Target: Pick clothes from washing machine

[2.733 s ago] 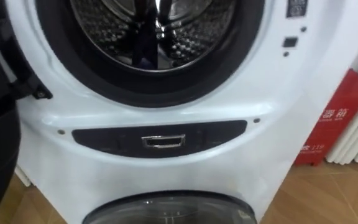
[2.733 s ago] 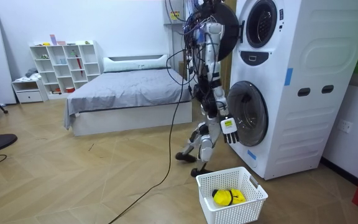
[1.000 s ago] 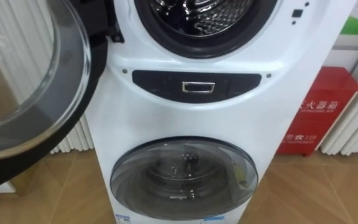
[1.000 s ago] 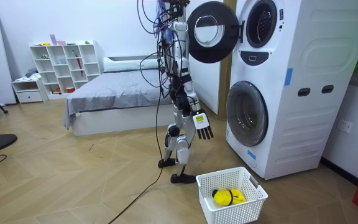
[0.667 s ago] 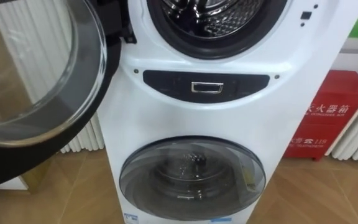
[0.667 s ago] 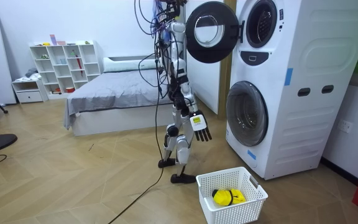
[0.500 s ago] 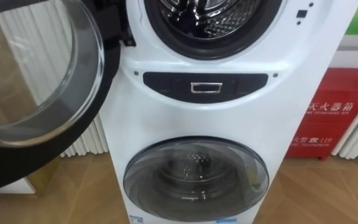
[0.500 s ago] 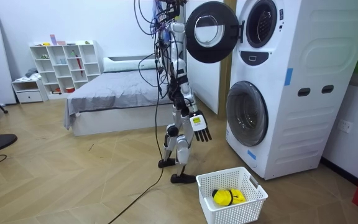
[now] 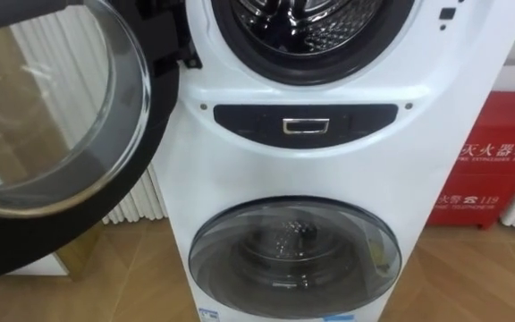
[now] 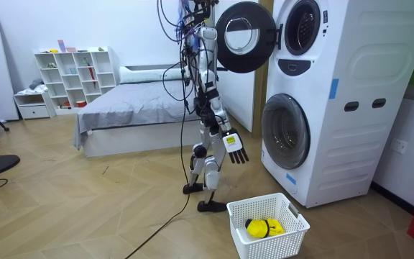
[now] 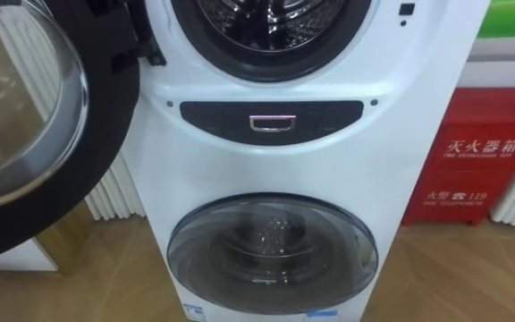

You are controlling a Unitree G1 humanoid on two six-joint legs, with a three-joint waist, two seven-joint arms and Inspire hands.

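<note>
- Stands upright on the wood floor facing the stacked washing machine (image 9: 240,170), a little back from it, with the white basket (image 10: 266,246) on the floor just beside its feet, nearer the room camera.
- Holds the right hand (image 10: 234,148) low at hip height in the room view, released, fingers spread and straight, gripping nothing and well apart from the machine front.
- Looks straight at the white front: upper door (image 9: 56,134) swung wide open to the left, dark rim round clear glass, hinge at the edge of the opening.
- Through the round opening, bare perforated metal of the drum (image 9: 311,22), ringed by a dark seal.
- Just below the opening, a dark control strip (image 9: 304,123) with a small bright window in its middle.
- Lower down, the second round door (image 9: 295,255), shut, tinted glass over a dim drum.
- In the basket, a yellow bundle (image 10: 264,227) lying on the bottom, well apart from the hand.
- To the right of the machine, a red cabinet (image 9: 494,152) against the wall.
- Behind, in the room view, a grey bed (image 10: 142,108) and a white shelf unit (image 10: 74,75).
</note>
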